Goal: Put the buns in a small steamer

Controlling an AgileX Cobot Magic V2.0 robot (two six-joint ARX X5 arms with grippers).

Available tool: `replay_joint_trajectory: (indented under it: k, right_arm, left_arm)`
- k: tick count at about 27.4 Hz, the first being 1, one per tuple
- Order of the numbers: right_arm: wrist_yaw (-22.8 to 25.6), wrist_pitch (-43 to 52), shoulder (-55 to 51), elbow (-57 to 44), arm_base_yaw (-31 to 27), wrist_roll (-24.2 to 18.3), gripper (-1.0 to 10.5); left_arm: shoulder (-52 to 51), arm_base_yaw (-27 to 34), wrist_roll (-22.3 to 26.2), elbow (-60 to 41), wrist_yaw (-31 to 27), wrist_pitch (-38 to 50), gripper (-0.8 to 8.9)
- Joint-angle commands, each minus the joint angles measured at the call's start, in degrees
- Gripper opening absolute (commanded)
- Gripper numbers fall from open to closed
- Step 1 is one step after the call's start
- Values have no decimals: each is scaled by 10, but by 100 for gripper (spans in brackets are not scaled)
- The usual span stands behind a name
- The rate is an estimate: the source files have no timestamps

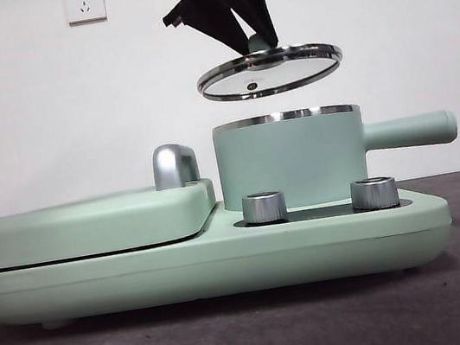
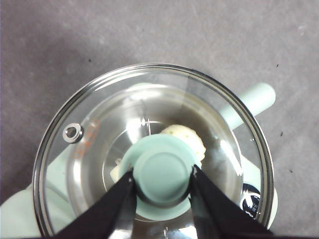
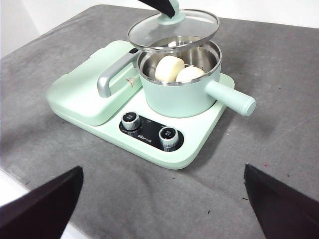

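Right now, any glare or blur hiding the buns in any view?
Left wrist view: reflections on the glass lid wash out the pot's inside; the left gripper and green knob cover most of it, one speckled bun peeks through. Right wrist view: sharp, both buns clear. Front view: steamer wall hides them.

You are looking at a staged test bench, not a lived-in kitchen. A mint-green cooking appliance (image 3: 134,117) sits alone on a table covered in grey felt-like cloth (image 3: 279,64). Behind the appliance rises a plain white wall (image 1: 29,117) with two wall sockets (image 1: 84,2) high above it.
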Motion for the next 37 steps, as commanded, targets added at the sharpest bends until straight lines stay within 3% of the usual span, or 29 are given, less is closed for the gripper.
replay_joint_trajectory:
  k: [1,21,37]
  right_arm:
    - [-1,6,-1,5,4,7,516]
    - [3,6,-1,5,4,8,516]
    - [3,6,-1,5,4,8,516]
  left_arm:
    - [9,-7,9,7,19,13,15]
    - [45,-12,25,-8,16,23,15]
    - [50,-34,34,-8,-56,9,15]
